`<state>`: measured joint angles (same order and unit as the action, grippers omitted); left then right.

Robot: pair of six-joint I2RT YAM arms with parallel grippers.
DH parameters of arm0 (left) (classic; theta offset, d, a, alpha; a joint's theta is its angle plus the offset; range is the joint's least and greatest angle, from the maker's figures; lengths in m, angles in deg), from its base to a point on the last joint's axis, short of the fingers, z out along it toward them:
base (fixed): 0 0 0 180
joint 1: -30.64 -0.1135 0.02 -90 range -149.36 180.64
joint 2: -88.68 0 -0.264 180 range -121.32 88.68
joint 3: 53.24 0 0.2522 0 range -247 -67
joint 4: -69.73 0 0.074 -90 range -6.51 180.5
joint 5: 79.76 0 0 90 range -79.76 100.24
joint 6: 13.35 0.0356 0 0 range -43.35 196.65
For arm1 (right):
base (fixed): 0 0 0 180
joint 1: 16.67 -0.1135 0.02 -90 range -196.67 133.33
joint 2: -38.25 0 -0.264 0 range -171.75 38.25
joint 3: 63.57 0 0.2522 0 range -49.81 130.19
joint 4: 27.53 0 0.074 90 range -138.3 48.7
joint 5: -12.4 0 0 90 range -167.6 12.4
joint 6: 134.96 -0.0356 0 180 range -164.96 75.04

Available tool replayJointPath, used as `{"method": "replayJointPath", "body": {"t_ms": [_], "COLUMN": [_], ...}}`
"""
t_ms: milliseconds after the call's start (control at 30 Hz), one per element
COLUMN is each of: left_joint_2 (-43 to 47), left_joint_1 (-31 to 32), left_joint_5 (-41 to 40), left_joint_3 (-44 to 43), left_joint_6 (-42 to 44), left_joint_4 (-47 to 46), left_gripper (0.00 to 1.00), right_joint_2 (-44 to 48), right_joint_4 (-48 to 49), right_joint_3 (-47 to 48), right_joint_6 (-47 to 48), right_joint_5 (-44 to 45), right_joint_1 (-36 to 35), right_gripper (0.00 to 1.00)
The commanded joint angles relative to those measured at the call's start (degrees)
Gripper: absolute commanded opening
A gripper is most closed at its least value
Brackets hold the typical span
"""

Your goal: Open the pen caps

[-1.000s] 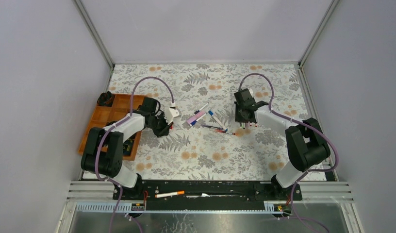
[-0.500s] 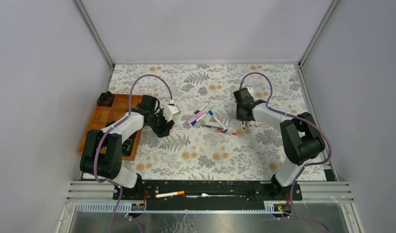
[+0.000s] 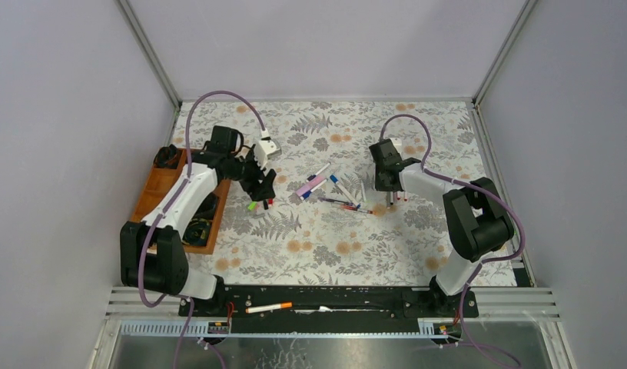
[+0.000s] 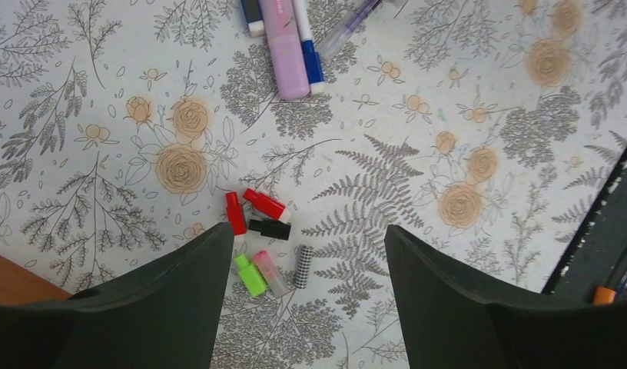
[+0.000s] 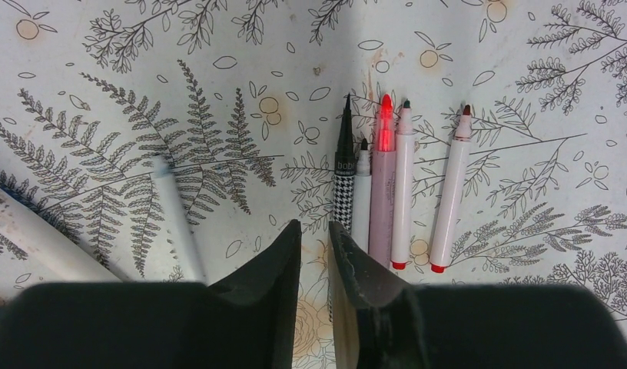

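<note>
1. Red, black, green, pink and checked: six pen caps (image 4: 269, 228) off and clustered on the cloth at 9 o'clock of the central heap (image 3: 333, 192), right under the left gripper (image 4: 309, 238), spread wide and holding nothing.
2. Matched by five pens (image 5: 383, 177) with bare tips, laid in a tidy row at 3 o'clock of the heap, just at 5 o'clock of the right gripper (image 5: 314, 227), parted only a sliver, nothing between the fingers.
3. Left to do, by the look of it: the heap itself, where the pink highlighter (image 4: 283, 46) and a blue-capped pen (image 4: 310, 58) lie capped (others too small to judge), plus an orange-ended pen (image 3: 268, 307) down on the front rail.
4. Roughly halfway, judging by those counts.
5. For room: wooden tray (image 3: 158, 183) close at 9 o'clock of the left arm, so little slack there; bare cloth wide open at 6 o'clock of the heap; walls well apart from both grippers; tight at 5 o'clock of the right fingers, with the row just beside.
</note>
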<state>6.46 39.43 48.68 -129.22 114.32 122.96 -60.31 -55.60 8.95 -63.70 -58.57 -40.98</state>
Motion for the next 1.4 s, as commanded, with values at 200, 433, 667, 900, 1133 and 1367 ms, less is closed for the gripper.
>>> {"method": "replayJointPath", "body": {"t_ms": [200, 433, 667, 900, 1133, 1367], "left_joint_2": [1.6, 0.3, 0.3, 1.2, 1.4, 1.8], "left_joint_1": [-2.5, -3.4, -3.5, -3.5, -3.4, -3.5], "left_joint_5": [4.9, 6.9, 6.2, 6.8, 6.8, 7.3], "left_joint_3": [-5.2, -6.5, -6.3, -6.6, -6.2, -6.0], "left_joint_6": [-1.8, -3.1, -2.9, -2.4, -1.5, -1.4], "left_joint_4": [6.4, 7.3, 8.1, 9.4, 10.0, 10.2], "left_gripper": [0.80, 0.80, 0.80, 0.80, 0.80, 0.80], "right_joint_2": [2.7, -1.5, -8.2, -13.0, -10.3, -8.7], "right_joint_4": [0.4, -0.1, 1.0, -1.2, 1.6, 2.3], "right_joint_3": [1.7, 7.6, 13.7, 17.2, 10.8, 7.3], "right_joint_6": [1.2, 2.8, 1.1, -0.4, -1.5, -1.7], "right_joint_5": [-0.7, -7.2, -16.3, -16.6, -16.3, -17.1], "right_joint_1": [0.1, -3.7, -5.3, -5.3, -3.5, -1.5], "right_gripper": [0.26, 0.29, 0.23, 0.27, 0.31, 0.33]}}
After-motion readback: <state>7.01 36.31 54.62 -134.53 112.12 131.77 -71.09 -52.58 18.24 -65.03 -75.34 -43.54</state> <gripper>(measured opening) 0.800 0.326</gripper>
